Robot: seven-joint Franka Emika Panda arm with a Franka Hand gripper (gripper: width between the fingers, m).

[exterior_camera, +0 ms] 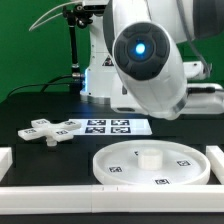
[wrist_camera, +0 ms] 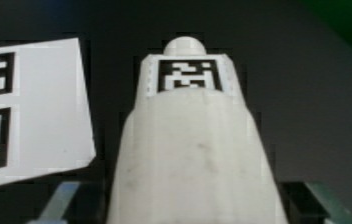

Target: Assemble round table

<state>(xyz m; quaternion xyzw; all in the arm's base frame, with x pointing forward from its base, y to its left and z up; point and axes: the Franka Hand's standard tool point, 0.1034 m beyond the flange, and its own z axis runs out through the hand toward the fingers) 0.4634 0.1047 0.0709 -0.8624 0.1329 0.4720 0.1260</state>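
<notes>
Nearest the exterior camera, a long white border rail [exterior_camera: 100, 200] runs along the tabletop's near edge. Just behind it the large white rimmed round plastic disc [exterior_camera: 120, 160] lies flat, with small black-white tags and a short stub at its centre. The white cross-shaped plastic foot [exterior_camera: 50, 130] lies flat toward the edge at the exterior view's left, apart from the disc. The marker board [exterior_camera: 110, 126] lies beside the foot, near mid-table.

In the wrist view, the thick white cylinder leg [wrist_camera: 191, 130], tagged near its rounded tip, stretches away from the gripper [wrist_camera: 182, 205] over the black table, beside the marker board. Dark, blurred fingers [wrist_camera: 306, 200] flank the leg's near end. They clamp it.
</notes>
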